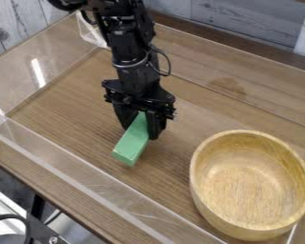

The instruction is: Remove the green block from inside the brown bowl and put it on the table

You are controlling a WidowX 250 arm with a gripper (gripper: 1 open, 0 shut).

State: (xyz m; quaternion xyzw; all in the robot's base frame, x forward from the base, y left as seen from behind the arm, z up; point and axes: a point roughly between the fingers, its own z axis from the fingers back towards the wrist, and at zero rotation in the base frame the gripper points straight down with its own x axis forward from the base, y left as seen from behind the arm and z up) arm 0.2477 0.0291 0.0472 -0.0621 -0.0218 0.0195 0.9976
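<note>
The fingers [126, 115] of the gripper [140, 120] are clamped on the far end of the green block [132, 143]; we see its near end rest on the table [66, 114], left of the brown bowl [254, 181].

bright green block [131, 145], light tan bowl [252, 182], brown wood-grain table [66, 105]

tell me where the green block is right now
In the camera view the green block sits left of centre on the table, outside and to the left of the brown bowl, with the gripper over its upper end.
</note>
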